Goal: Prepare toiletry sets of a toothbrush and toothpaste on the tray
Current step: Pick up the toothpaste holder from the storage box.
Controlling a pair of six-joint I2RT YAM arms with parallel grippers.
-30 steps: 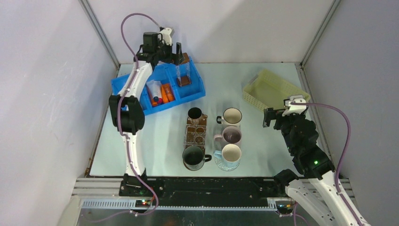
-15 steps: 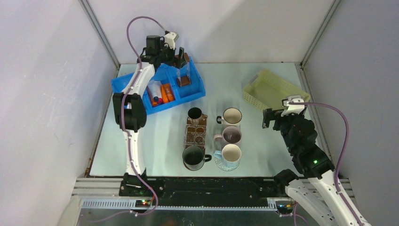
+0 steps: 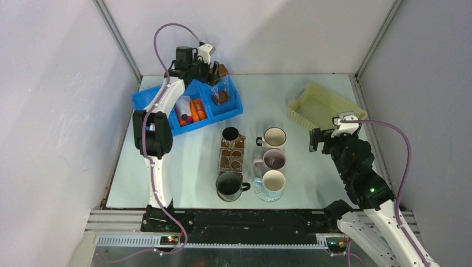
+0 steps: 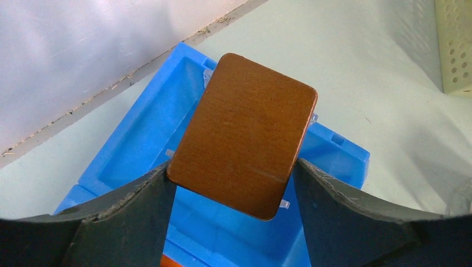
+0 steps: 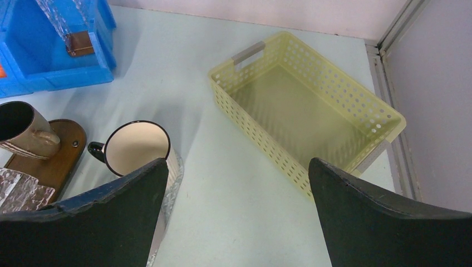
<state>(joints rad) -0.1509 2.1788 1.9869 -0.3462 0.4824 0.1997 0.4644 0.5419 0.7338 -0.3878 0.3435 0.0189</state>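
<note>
Orange toothpaste (image 3: 196, 109) tubes and a white one (image 3: 183, 105) lie in the middle compartment of the blue bin (image 3: 143, 101). No toothbrush shows. A clear box with a brown lid (image 4: 245, 133) stands upright in the bin's right compartment (image 4: 128, 144). My left gripper (image 4: 231, 167) straddles that lid, and both fingers touch its edges. In the top view the left gripper (image 3: 216, 73) sits above the box (image 3: 220, 89). My right gripper (image 5: 239, 172) is open and holds nothing, hovering over the table just in front of the pale yellow perforated tray (image 5: 311, 111), which is empty (image 3: 320, 105).
Mid-table stand a brown mug (image 3: 230, 134), a black mug (image 3: 228, 185) and three pale mugs (image 3: 274, 137), beside a brown board (image 3: 232, 158) carrying clear ribbed pieces. Frame posts and white walls close in the table.
The left gripper has shifted right over the brown-lidded box and its fingers have narrowed onto the lid. The right gripper has drifted slightly left.
</note>
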